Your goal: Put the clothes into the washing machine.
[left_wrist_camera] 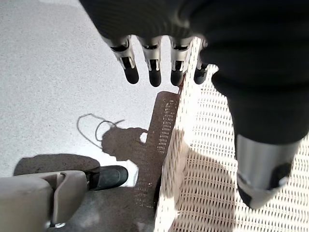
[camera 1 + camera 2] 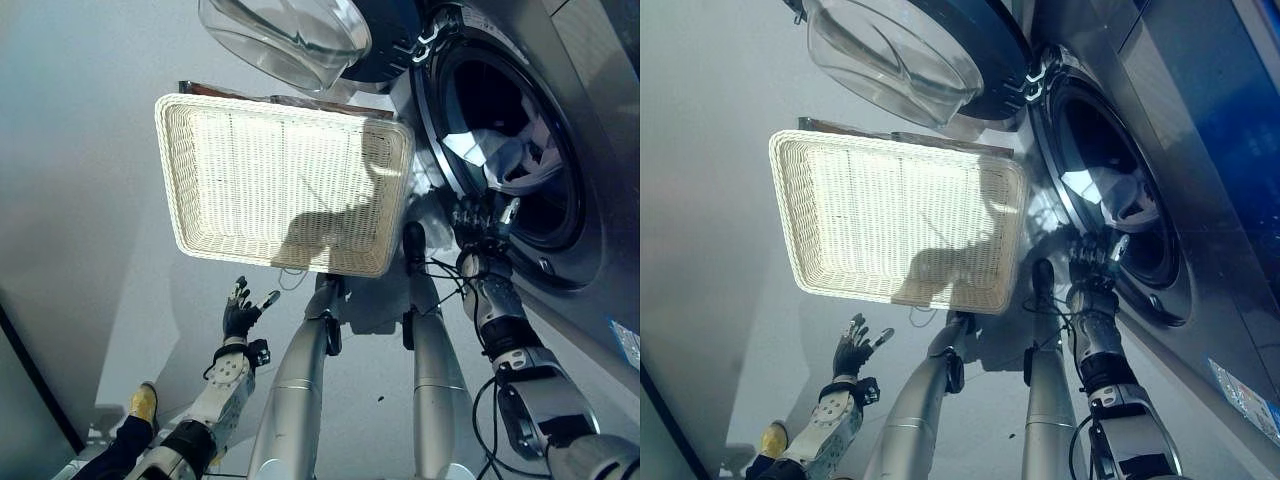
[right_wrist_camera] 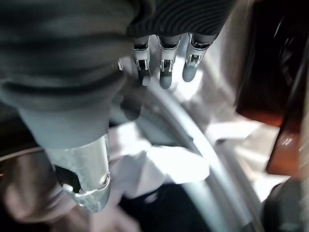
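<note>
The washing machine (image 2: 560,60) stands at the right, its round glass door (image 2: 290,35) swung open. White clothes (image 2: 500,155) lie inside the dark drum, and a white fold (image 3: 159,166) hangs at the lower rim. My right hand (image 2: 482,222) is at that lower rim of the opening, fingers (image 3: 164,63) straight and open, nothing held; the white fold lies just past them. My left hand (image 2: 240,312) hovers open over the floor near the basket's near edge, its fingers (image 1: 152,67) spread and empty.
A white wicker basket (image 2: 175,200) sits on the grey floor left of the machine, with nothing showing inside. A brown flat strip (image 2: 270,97) lies along its far edge. A person's yellow shoe (image 2: 143,404) shows at the lower left.
</note>
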Controlling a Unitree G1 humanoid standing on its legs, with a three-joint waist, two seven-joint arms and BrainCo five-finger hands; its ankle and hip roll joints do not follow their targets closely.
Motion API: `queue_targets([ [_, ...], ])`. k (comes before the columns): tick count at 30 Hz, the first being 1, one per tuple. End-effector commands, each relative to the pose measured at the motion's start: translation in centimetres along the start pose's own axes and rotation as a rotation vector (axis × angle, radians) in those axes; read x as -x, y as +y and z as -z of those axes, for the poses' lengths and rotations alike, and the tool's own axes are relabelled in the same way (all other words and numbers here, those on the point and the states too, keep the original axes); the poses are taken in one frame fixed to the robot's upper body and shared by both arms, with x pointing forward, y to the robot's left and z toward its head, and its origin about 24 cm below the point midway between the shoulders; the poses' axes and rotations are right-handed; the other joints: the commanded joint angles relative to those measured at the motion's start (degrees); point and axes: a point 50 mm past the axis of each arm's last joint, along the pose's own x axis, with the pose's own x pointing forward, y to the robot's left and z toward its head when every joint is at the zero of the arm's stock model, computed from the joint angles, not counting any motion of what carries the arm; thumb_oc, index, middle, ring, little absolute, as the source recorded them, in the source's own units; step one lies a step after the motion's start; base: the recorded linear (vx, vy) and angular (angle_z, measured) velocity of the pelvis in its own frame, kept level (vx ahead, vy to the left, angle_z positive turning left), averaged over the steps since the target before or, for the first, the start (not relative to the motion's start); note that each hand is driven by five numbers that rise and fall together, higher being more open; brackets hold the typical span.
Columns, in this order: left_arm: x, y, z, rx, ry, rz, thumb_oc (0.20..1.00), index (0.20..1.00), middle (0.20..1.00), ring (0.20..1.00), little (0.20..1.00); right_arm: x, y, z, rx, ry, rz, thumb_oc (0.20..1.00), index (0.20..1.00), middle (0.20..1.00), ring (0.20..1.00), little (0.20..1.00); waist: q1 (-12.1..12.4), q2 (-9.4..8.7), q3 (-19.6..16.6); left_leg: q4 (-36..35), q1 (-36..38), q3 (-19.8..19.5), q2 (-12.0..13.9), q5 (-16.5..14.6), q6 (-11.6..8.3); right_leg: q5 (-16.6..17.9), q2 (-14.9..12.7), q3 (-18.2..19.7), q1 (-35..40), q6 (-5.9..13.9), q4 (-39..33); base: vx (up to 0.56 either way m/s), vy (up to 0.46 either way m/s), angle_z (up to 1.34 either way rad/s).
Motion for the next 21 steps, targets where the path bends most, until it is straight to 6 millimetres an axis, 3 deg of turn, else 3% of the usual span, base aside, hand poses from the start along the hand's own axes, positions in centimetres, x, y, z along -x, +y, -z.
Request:
queue_targets([
  [1,0.1,0.3,0.1,-0.009,-0.018,-0.035,1.000,1.000,1.000,1.000,1.000,1.0,0.4,1.1,0.019,0.090,-0.068,1.000,1.000,1.000,1.000,1.000,1.3,1.72,-0.6,-9.3,3.3,-2.2,-1.4,8.4,-1.06,-0.7,5.0,-4.0,3.0,-1.77,2.4,-0.04,-0.003,0.03],
  [6,0.0,0.8,0.2,0.004,-0.012,-0.056,1.000,1.000,1.000,1.000,1.000,1.5,-2.3,1.7,0.084,0.145,0.104,1.000,1.000,1.000,1.000,1.000,1.2,0.33,-0.6,-10.0,4.8,-2.9,-1.2,8.5,-1.08,0.3,5.0,-4.3,4.7,-1.76,0.9,-0.05,-0.010,0.04],
  [11,-0.3,0.9,0.1,-0.004,-0.010,-0.063,1.000,1.000,1.000,1.000,1.000,1.3,-3.1,1.3,0.167,0.139,0.165,1.000,1.000,1.000,1.000,1.000,1.8,-0.54,-0.6,-10.8,6.1,-3.5,-1.2,8.6,-1.11,0.8,4.9,-4.8,6.5,-1.74,-0.1,-0.05,-0.037,0.00],
  [14,-0.3,1.1,0.2,-0.009,0.000,-0.064,1.000,1.000,1.000,1.000,1.000,1.4,-2.9,1.5,0.374,0.125,0.100,1.000,1.000,1.000,1.000,1.000,2.1,-0.92,-0.6,-10.7,7.9,-4.0,-1.3,7.8,-1.15,0.2,4.9,-5.1,8.1,-1.85,0.0,-0.05,-0.028,0.07],
  [17,-0.4,1.3,0.8,-0.012,0.040,-0.036,1.000,1.000,1.000,1.000,1.000,2.0,-3.0,2.1,0.743,0.087,-0.041,1.000,1.000,1.000,1.000,1.000,2.1,-2.01,-0.6,-9.5,9.9,-4.6,-1.6,7.3,-1.21,0.1,4.9,-5.4,10.4,-2.29,0.3,-0.06,-0.015,0.10],
  [18,-0.4,1.4,0.9,-0.011,0.046,-0.031,1.000,1.000,1.000,1.000,1.000,2.1,-3.1,2.2,0.774,0.094,-0.055,1.000,1.000,1.000,1.000,1.000,2.1,-2.14,-0.6,-9.3,10.2,-4.7,-1.7,7.1,-1.23,0.0,4.9,-5.4,10.8,-2.33,0.3,-0.06,-0.017,0.07],
  [21,-0.2,2.6,2.7,0.002,0.143,0.048,1.000,1.000,1.000,1.000,1.000,3.1,-6.2,1.1,1.116,0.189,-0.117,1.000,1.000,1.000,1.000,1.000,1.9,-3.36,-0.6,-7.1,14.1,-4.8,-1.7,5.5,-1.40,-1.6,4.8,-5.5,15.3,-2.65,1.4,-0.02,-0.040,0.04],
])
